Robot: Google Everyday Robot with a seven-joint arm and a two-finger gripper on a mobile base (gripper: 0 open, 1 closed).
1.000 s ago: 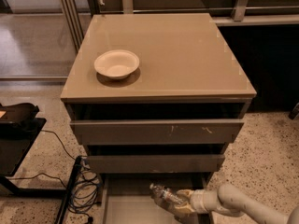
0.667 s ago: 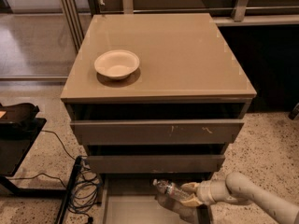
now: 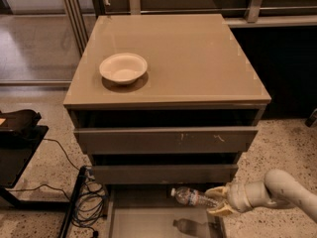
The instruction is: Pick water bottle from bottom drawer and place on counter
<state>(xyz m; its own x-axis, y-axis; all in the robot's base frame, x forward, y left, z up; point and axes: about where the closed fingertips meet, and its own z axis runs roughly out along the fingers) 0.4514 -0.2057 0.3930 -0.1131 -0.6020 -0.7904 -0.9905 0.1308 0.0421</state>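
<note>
Camera view: the claw (image 3: 214,202), clamped on the bottle (image 3: 190,196), has raised it off the floor of the drawer (image 3: 148,223) below the table's (image 3: 198,58) front edge, so the grasp seems secure.

pincer (image 3: 218,202) grips water bottle (image 3: 190,197) over bottom drawer (image 3: 143,224), drawer fronts (image 3: 166,173) close behind; counter (image 3: 198,58) free beside bowl (image 3: 123,67).

The worktop (image 3: 198,58) is finished in glossy taupe-beige, and a cream-white bowl (image 3: 123,67) is set on it. Below the worktop, a clear water bottle (image 3: 190,197) with a white cap is clamped by the pale yellow gripper (image 3: 214,201) over the grey-floored bottom drawer (image 3: 148,223).
</note>
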